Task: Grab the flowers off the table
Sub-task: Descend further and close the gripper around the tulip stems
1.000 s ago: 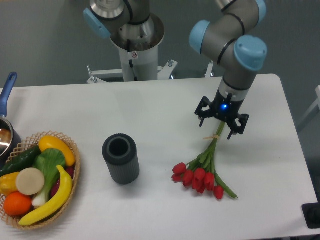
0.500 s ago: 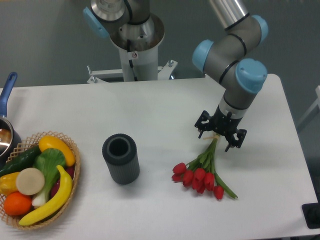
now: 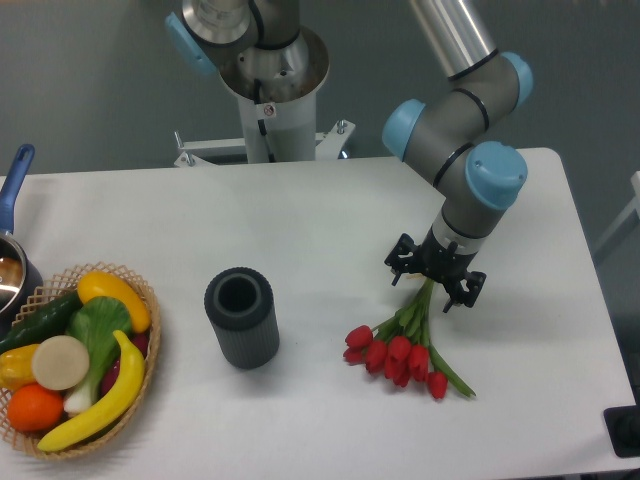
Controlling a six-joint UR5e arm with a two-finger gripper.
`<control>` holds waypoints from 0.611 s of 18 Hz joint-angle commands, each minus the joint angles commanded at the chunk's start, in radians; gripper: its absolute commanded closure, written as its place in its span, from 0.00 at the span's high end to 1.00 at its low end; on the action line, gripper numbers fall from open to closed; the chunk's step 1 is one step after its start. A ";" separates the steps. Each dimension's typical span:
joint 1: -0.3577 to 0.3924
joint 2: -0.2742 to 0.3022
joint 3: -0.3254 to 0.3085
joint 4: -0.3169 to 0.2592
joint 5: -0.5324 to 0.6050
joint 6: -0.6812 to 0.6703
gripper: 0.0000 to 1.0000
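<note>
Now the end effector (image 3: 434, 277) is hanging with its jaws spread apart, straddling the stem ends of the flowers (image 3: 407, 346). The bunch is lying on the tabletop (image 3: 300, 230), its long axis stretching from the jaws toward 7 o'clock.

Looking down from high above the near edge of the tabletop (image 3: 330, 210), facing the far edge and the arm's base (image 3: 268, 105); taking in nearly the whole surface from moderately far.
</note>
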 joint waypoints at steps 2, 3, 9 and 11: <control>-0.002 -0.002 -0.003 -0.002 0.002 -0.003 1.00; -0.003 -0.006 -0.002 0.000 0.002 -0.021 1.00; -0.017 -0.040 0.032 0.000 0.002 -0.060 1.00; -0.018 -0.041 0.032 0.000 0.002 -0.060 1.00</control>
